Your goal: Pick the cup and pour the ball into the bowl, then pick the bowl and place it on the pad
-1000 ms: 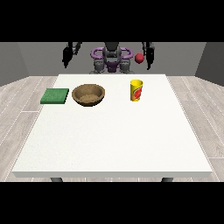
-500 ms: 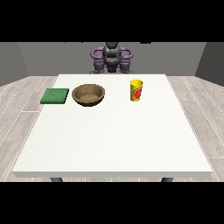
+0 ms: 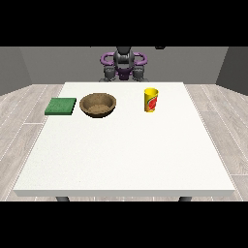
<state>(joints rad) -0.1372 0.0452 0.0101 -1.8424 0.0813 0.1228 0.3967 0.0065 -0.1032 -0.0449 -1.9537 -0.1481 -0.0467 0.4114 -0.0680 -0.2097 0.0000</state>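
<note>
Front view: pad (image 3: 61,106) lies flat at the tabletop's (image 3: 126,155) left, bowl (image 3: 98,104) just beside it, cup (image 3: 151,100) upright well to the right. Any ball inside the cup is hidden. Neither hand shows; only the robot (image 3: 123,65) torso rises behind the far edge.

Bench (image 3: 126,155): plain white top, dark legs showing below the near edge. Pad (image 3: 61,106): solid green, no pattern. Bowl (image 3: 98,104): brown, lighter tan inside. Cup (image 3: 151,100): yellow with a red mark on its side. Robot (image 3: 124,65): grey and black body with purple rings at the hips. Floor (image 3: 22,111): pale grey planks. Walls: grey.
</note>
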